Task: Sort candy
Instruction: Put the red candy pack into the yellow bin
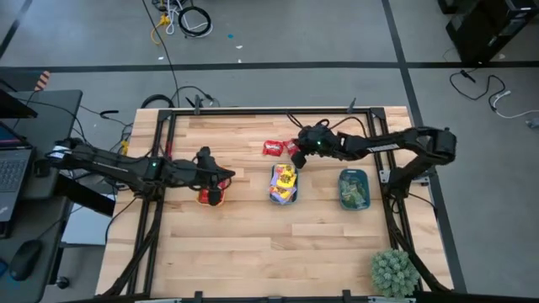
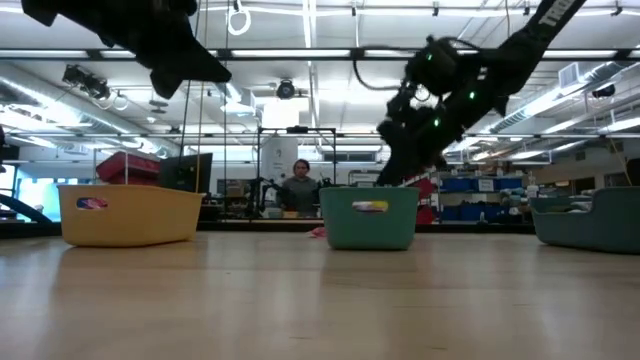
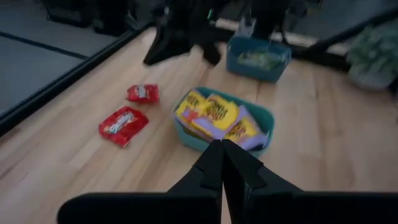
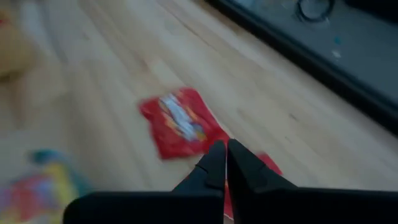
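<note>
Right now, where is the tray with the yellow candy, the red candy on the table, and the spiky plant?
Middle tray [image 3: 264, 115], left wrist view: its teal rim.
Red candy [image 3: 123, 124], left wrist view: middle of the bigger packet.
Spiky plant [image 1: 394, 271], high view: its leafy top.

Two loose candy packets [image 1: 274, 148] on the table [image 1: 253, 252], behind the middle tray [image 1: 285, 184].
</note>
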Controlling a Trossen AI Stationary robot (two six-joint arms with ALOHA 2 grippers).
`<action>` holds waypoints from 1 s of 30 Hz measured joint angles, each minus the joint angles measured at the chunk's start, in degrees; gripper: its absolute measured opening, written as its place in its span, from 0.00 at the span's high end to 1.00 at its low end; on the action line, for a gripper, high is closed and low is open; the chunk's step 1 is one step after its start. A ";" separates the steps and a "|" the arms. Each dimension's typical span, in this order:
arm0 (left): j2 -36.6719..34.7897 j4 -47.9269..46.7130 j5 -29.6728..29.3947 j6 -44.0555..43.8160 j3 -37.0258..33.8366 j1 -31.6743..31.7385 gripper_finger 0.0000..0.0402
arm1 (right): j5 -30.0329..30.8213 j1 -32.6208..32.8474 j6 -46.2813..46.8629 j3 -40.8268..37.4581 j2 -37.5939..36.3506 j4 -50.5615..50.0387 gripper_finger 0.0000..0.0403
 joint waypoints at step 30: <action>24.16 25.66 7.92 27.71 5.84 -0.46 0.83 | 0.54 26.00 -3.21 6.38 -7.85 3.04 1.00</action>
